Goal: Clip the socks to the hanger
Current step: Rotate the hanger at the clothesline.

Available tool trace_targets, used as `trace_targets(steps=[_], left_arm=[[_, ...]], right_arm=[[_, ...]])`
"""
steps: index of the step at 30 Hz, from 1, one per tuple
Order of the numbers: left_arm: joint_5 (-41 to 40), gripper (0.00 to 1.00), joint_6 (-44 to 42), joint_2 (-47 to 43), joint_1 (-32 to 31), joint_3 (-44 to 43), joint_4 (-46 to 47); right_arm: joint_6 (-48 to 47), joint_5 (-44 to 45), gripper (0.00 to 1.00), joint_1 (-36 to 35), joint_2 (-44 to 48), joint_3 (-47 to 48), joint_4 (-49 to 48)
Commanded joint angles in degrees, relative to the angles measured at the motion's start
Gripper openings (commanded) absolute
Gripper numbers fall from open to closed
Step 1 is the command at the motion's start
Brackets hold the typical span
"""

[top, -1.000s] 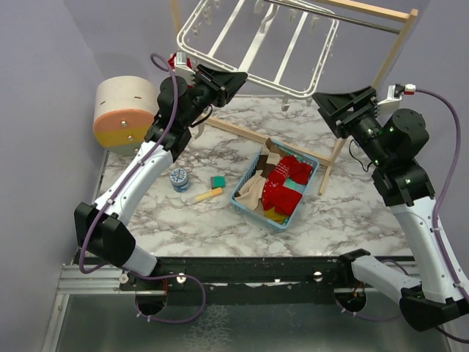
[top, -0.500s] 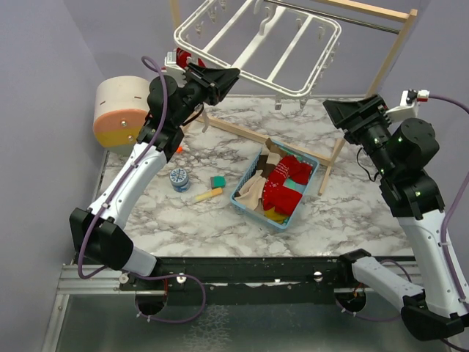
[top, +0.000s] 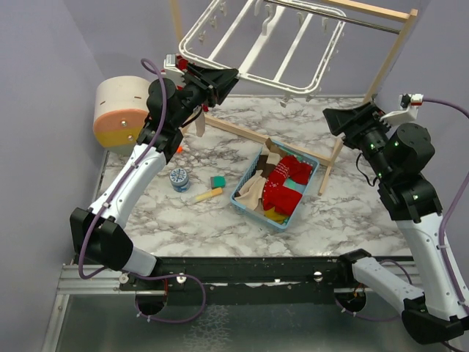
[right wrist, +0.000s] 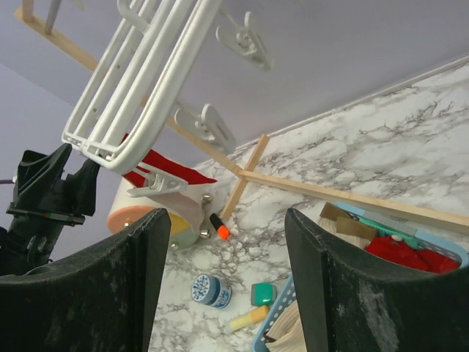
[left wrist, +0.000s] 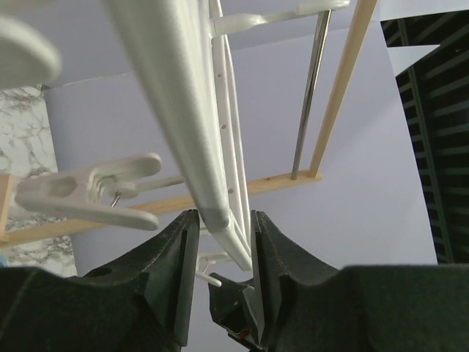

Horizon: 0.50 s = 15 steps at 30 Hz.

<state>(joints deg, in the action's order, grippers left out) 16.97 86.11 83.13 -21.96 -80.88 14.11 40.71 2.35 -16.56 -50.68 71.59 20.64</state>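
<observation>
The white hanger hangs tilted from the wooden stand. My left gripper is opening around its near left corner; in the left wrist view the white bar runs between the jaws, with a clip beside it. A red sock and a beige one hang from a clip at that corner. More socks, mostly red, lie in the light-blue basket. My right gripper is open and empty, right of the hanger and apart from it.
The wooden stand has a foot bar across the table and a leg beside the basket. A round pink and yellow drum sits far left. A blue tin, teal block, yellow stick and orange marker lie left of the basket.
My left gripper has begun to open at the hanger's near left corner. My right gripper has drawn away from the hanger's right corner, to the right and lower.
</observation>
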Motion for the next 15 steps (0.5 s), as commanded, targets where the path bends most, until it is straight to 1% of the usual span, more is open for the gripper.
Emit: trace_targets(steps=[1, 5, 15], left_arm=[[1.39, 0.42, 0.37, -1.49, 0.33, 0.74, 1.62], [1.10, 0.48, 0.15, -2.12, 0.34, 1.31, 1.62], [1.22, 0.52, 0.20, -2.31, 0.33, 1.56, 1.62]], right_arm=[[-2.40, 1.52, 0.69, -0.47, 1.10, -0.24, 1.31], [-3.33, 1.96, 0.69, -0.47, 1.46, -0.05, 1.55], [-4.41, 2.62, 0.69, -0.49, 2.23, -0.31, 2.29]])
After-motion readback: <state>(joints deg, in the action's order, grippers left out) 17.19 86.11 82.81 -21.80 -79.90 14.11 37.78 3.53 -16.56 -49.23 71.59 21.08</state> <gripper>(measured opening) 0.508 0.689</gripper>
